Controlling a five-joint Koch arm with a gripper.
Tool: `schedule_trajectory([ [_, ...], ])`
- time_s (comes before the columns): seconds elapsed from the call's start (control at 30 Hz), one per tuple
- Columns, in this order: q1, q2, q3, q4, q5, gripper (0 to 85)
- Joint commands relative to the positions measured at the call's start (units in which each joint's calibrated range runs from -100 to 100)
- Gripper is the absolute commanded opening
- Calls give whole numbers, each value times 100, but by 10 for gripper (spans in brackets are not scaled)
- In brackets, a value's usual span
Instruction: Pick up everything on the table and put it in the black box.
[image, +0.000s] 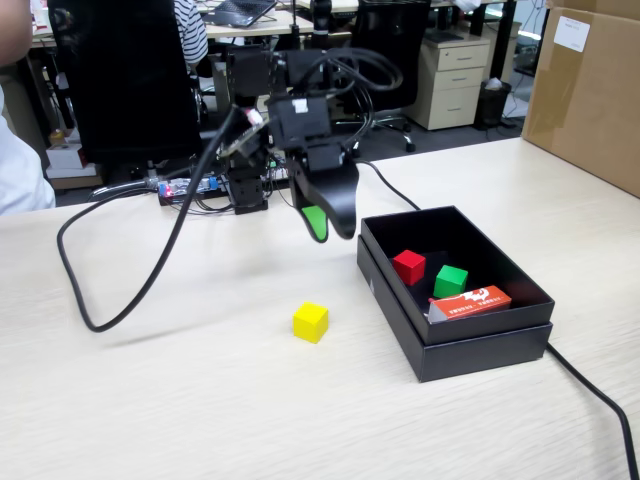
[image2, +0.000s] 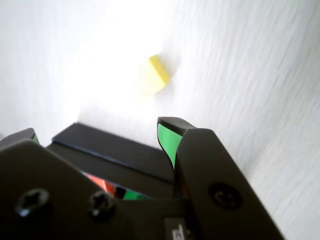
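- I see one table, a wide, pale wood-grain top; in the wrist view much of it is washed out by glare.
- One brown carton stands at the right far edge of the table in the fixed view.
- One black box sits on the table's right side in the fixed view, open at the top; the wrist view shows its rim below the yellow cube.
- One arm, with its claw hanging in the air just left of the box's far corner. From the wrist view I read the jaws as apart, with nothing between them; green pads line the inner faces.
- One black cable loops across the table to the left of the arm.
- One orange-red packet with white print lies in the near end of the box.
- Three cubes, counted: one red cube and one green cube inside the box, near each other; one yellow cube out on the table, left of the box and apart from it. The wrist view shows the yellow one blurred.
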Motion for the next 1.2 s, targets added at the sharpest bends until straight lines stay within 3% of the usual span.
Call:
schedule_trajectory([
  [0.0, -73, -70, 38, 0, -78, 480],
  [0.3, -142, 734, -343, 17, -88, 489],
  [1.17, -127, 2788, 1099, 60, -293, 445],
])
